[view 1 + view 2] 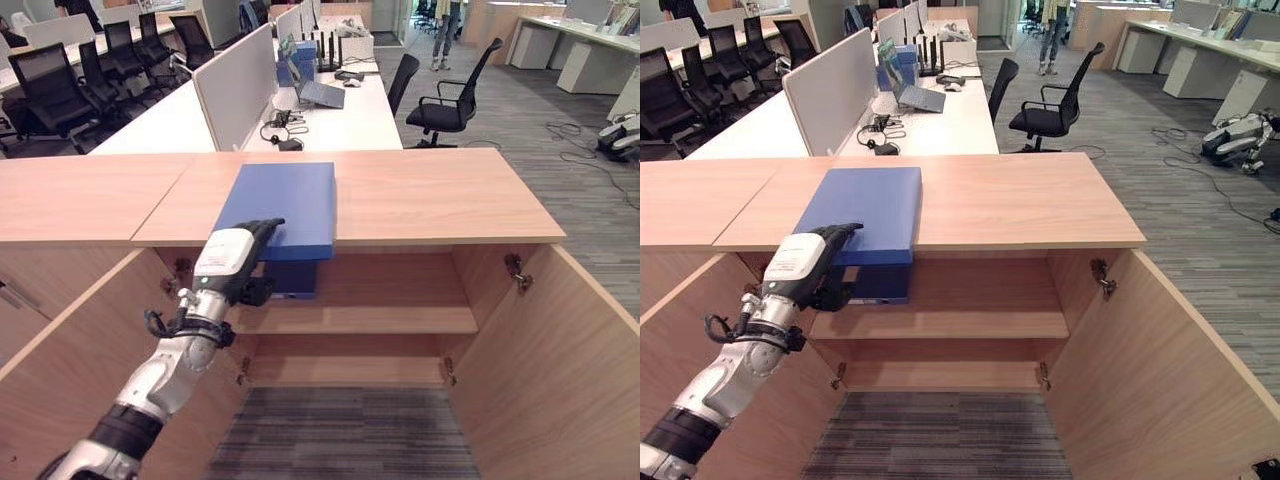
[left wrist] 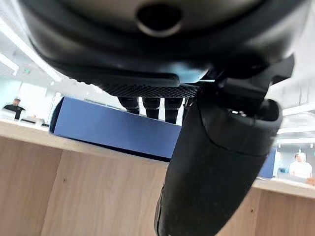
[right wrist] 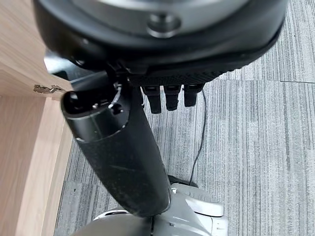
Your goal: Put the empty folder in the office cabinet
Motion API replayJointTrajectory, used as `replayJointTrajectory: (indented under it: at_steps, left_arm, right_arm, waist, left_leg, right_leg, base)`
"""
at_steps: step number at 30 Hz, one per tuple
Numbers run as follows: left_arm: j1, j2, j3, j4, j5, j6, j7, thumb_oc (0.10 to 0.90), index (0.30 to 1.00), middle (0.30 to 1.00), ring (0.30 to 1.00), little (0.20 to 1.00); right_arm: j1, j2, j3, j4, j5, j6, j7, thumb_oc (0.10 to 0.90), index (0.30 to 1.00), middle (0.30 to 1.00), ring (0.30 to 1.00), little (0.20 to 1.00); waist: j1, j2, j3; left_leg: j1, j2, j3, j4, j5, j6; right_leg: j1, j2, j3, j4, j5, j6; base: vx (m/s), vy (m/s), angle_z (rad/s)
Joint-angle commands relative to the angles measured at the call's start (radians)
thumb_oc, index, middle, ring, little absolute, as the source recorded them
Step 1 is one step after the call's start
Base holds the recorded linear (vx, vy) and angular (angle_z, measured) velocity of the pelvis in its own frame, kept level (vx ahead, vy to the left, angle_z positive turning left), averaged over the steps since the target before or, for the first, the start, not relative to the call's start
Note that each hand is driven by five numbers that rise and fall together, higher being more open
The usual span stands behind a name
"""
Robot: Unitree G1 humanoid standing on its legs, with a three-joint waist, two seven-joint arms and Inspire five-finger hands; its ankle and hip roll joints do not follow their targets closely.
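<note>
Currently the blue folder (image 1: 282, 208) lies flat on the cabinet top (image 1: 430, 195), its near edge overhanging the open cabinet (image 1: 360, 320). The left robot hand (image 1: 240, 262) is still open around that near corner, at about 7 o'clock on the folder: fingers on top, thumb apparently underneath, though the contact is partly hidden. Likely hazard: if held by so small a corner, the folder may tip or slip free once pulled off the top, or strike the shelf (image 1: 370, 320) edge. The left arm reaches up from the lower left. The right robot hand (image 3: 118, 147), fingers relaxed, hangs empty over the carpet (image 3: 256, 147).
</note>
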Motion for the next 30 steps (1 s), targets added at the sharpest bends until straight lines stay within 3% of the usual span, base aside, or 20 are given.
replayJointTrajectory:
  at_steps: [1, 5, 6, 8, 24, 27, 30]
  left_arm:
    - [-0.237, 0.06, -0.036, 0.075, 0.166, 0.046, 0.061, 0.8, 0.9, 0.9, 0.9, 0.9]
    - [-0.289, 0.09, -0.092, 0.123, 0.313, 0.084, 0.071, 0.8, 0.9, 0.9, 0.9, 0.9]
    - [-0.3, 0.091, -0.104, 0.142, 0.346, 0.1, 0.076, 0.769, 0.853, 0.853, 0.853, 0.853]
    - [-0.303, 0.084, -0.112, 0.155, 0.378, 0.11, 0.074, 0.4, 0.3, 0.3, 0.3, 0.3]
    - [-0.163, -0.005, -0.073, 0.208, 0.439, 0.143, 0.11, 0.4, 0.3, 0.3, 0.3, 0.3]
    - [-0.144, -0.012, -0.062, 0.187, 0.424, 0.133, 0.108, 0.4, 0.3, 0.3, 0.3, 0.3]
    - [-0.077, -0.021, -0.001, 0.052, 0.373, 0.093, 0.104, 0.4, 0.3, 0.3, 0.3, 0.3]
  right_arm:
    - [-0.026, -0.048, 0.05, 0.017, -0.031, -0.011, -0.014, 0.8, 0.9, 0.9, 0.9, 0.9]
    - [-0.023, -0.054, 0.052, 0.018, -0.024, -0.019, -0.018, 0.8, 0.9, 0.9, 0.9, 0.9]
    - [-0.024, -0.053, 0.053, 0.02, -0.022, -0.021, -0.018, 0.8, 0.9, 0.9, 0.9, 0.9]
    - [-0.022, -0.055, 0.051, 0.022, -0.02, -0.022, -0.021, 0.8, 0.9, 0.9, 0.9, 0.9]
    - [-0.015, -0.049, 0.044, 0.034, -0.03, -0.02, -0.037, 0.8, 0.9, 0.9, 0.9, 0.9]
    - [-0.013, -0.05, 0.039, 0.033, -0.028, -0.021, -0.039, 0.8, 0.9, 0.9, 0.9, 0.9]
    - [-0.01, -0.044, 0.027, 0.029, -0.023, -0.021, -0.044, 0.8, 0.9, 0.9, 0.9, 0.9]
  waist:
    - [-0.024, -0.046, -0.039]
    - [-0.029, -0.044, -0.038]
    - [-0.029, -0.044, -0.038]
    - [-0.03, -0.044, -0.038]
    - [-0.026, -0.05, -0.035]
    - [-0.024, -0.051, -0.035]
    - [-0.017, -0.055, -0.032]
  left_leg:
    - [0.001, -0.01, 0.025, -0.004, -0.128, -0.011]
    - [0.002, -0.01, 0.028, -0.004, -0.132, -0.01]
    - [0.003, -0.01, 0.029, -0.004, -0.133, -0.009]
    - [0.003, -0.011, 0.031, -0.004, -0.135, -0.009]
    - [0.009, -0.011, 0.04, -0.004, -0.141, -0.005]
    - [0.009, -0.01, 0.038, -0.004, -0.14, -0.006]
    - [0.007, -0.011, 0.034, -0.004, -0.139, -0.005]
  right_leg:
    - [0.032, -0.065, -0.044, 0.006, -0.029, 0.118]
    - [0.03, -0.066, -0.041, 0.006, -0.03, 0.12]
    - [0.03, -0.065, -0.04, 0.006, -0.031, 0.121]
    - [0.029, -0.065, -0.039, 0.006, -0.032, 0.121]
    - [0.034, -0.065, -0.031, 0.006, -0.035, 0.118]
    - [0.033, -0.065, -0.032, 0.006, -0.035, 0.117]
    - [0.034, -0.065, -0.037, 0.006, -0.034, 0.116]
  base:
    - [0.0, 0.0, 0.0]
    - [0.0, 0.002, -0.04]
    - [-0.01, -0.003, -0.05]
    - [-0.02, -0.004, -0.04]
    - [0.0, -0.004, -0.03]
    - [-0.03, -0.003, 0.0]
    - [0.0, 0.0, 0.0]
